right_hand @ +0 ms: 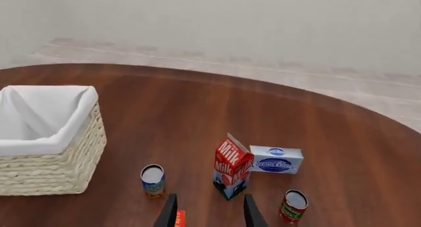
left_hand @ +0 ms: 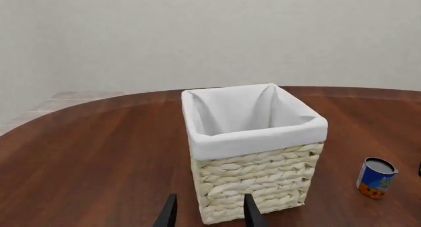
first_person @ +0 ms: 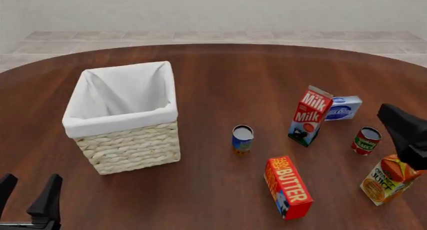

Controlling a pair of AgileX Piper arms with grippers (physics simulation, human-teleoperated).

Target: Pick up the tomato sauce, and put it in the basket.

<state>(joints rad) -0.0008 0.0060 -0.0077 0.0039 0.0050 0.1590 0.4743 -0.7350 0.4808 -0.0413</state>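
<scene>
The tomato sauce (first_person: 365, 140) is a small red can with a green band and silver top. It stands upright at the table's right, just right of the milk carton (first_person: 309, 116), and shows in the right wrist view too (right_hand: 293, 206). The basket (first_person: 127, 146), straw wicker with a white lining, stands at the left and looks empty. My right gripper (right_hand: 209, 213) is open, raised above the table and apart from the can. My left gripper (first_person: 27, 196) is open at the near left edge, a little short of the basket (left_hand: 253, 182).
A blue-and-orange can (first_person: 242, 139) stands mid-table. A red butter box (first_person: 288, 187) lies near the front, with a juice carton (first_person: 389, 179) under my right arm (first_person: 402, 130). A white-and-blue box (first_person: 343, 108) lies behind the milk.
</scene>
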